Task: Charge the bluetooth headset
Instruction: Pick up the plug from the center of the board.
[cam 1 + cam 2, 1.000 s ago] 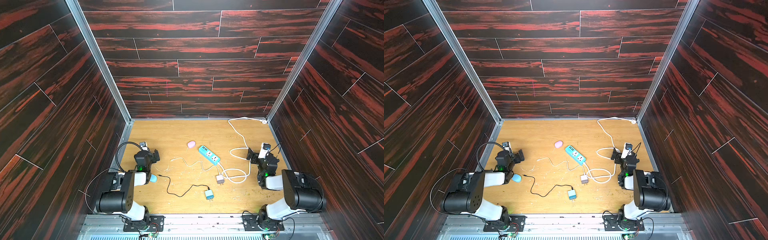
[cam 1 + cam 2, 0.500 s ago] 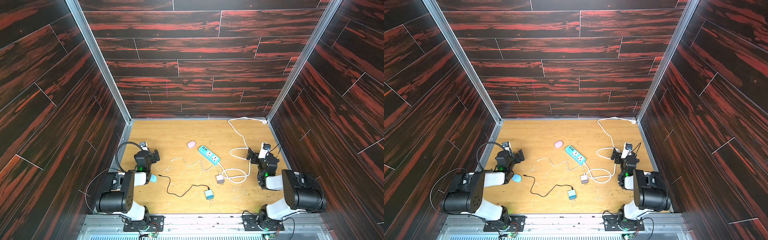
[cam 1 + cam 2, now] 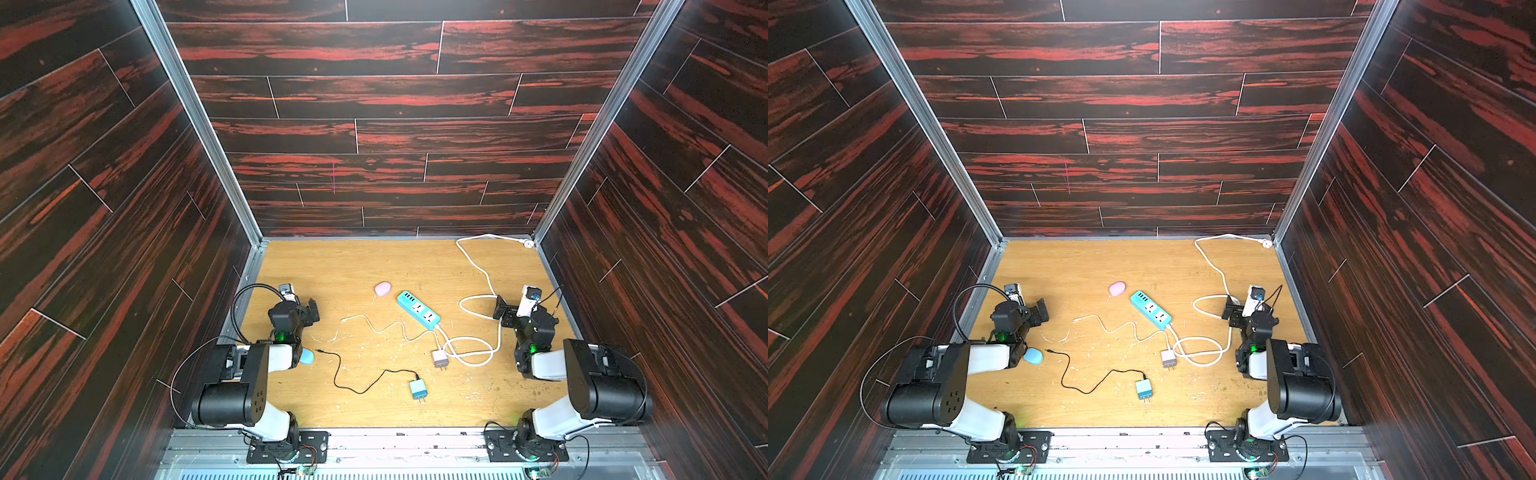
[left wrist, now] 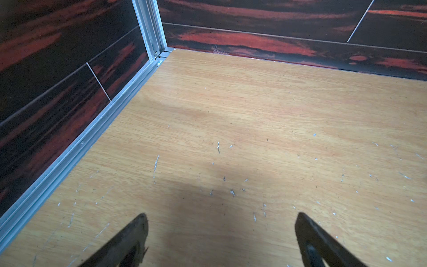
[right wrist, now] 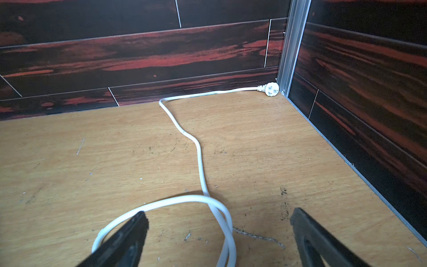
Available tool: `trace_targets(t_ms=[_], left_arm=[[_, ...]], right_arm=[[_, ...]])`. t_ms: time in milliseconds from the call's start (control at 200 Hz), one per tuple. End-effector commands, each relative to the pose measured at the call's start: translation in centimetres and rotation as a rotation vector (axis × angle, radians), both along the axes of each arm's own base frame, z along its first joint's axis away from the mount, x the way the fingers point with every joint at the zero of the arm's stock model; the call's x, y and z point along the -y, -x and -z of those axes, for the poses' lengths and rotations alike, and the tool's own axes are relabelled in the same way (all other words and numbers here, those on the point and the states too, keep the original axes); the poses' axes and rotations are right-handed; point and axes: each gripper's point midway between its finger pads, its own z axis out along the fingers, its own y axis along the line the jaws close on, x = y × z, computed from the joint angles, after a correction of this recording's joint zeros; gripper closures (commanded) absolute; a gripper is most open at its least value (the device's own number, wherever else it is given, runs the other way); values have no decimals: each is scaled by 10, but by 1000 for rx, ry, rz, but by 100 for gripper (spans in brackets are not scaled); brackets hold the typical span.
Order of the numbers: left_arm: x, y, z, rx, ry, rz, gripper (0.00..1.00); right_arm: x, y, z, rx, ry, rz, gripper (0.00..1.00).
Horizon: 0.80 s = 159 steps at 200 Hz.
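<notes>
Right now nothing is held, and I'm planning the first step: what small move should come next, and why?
Probably bring the open, empty left gripper to the black cable's free tip. It lies just beside the blue headset case, close to that arm, while its teal charger lies unplugged from the power strip.

Red streaks running through dark wall panels (image 3: 395,95)
Pale wood grain is showing on the tabletop (image 3: 332,266), under a pink case (image 3: 382,289), a light-blue case (image 3: 307,356), a turquoise power strip (image 3: 417,309) with white cord (image 5: 199,161), a turquoise charger (image 3: 417,389) on black cable (image 3: 337,371), a pinkish charger (image 3: 439,357) on cream cable (image 3: 365,318).
</notes>
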Motion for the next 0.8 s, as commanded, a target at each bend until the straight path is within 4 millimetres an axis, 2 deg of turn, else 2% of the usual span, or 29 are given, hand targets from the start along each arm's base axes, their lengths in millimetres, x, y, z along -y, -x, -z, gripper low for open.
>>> trace_targets(t_ms=[0, 135, 266, 446, 526, 586, 671, 746, 792], left_arm=[[-12, -10, -24, 76, -21, -54, 0], [-25, -13, -43, -61, -23, -137, 0], [-25, -17, -68, -44, 35, -163, 0], [-17, -15, -90, 24, 263, -223, 0], [-17, -6, -90, 30, 427, -301, 0], [-6, -8, -91, 48, 524, -252, 0], [21, -15, -96, 51, 620, -105, 0], [45, -17, -97, -13, 667, 4, 0], [57, -15, -94, -58, 679, 41, 0]], right_arm=[[1, -4, -13, 36, -11, 15, 1], [-1, -10, -28, 2, -5, 0, 1], [-12, -17, -35, -79, -34, -63, 1], [-31, -14, -78, -2, -171, -145, 1], [-38, -17, -92, -21, -281, -163, 1], [-40, -17, -97, -57, -420, -146, 1], [-34, -12, -86, -182, -644, -71, 1], [-59, -10, -101, -180, -744, -276, 1], [-69, -10, -108, -187, -762, -337, 1]])
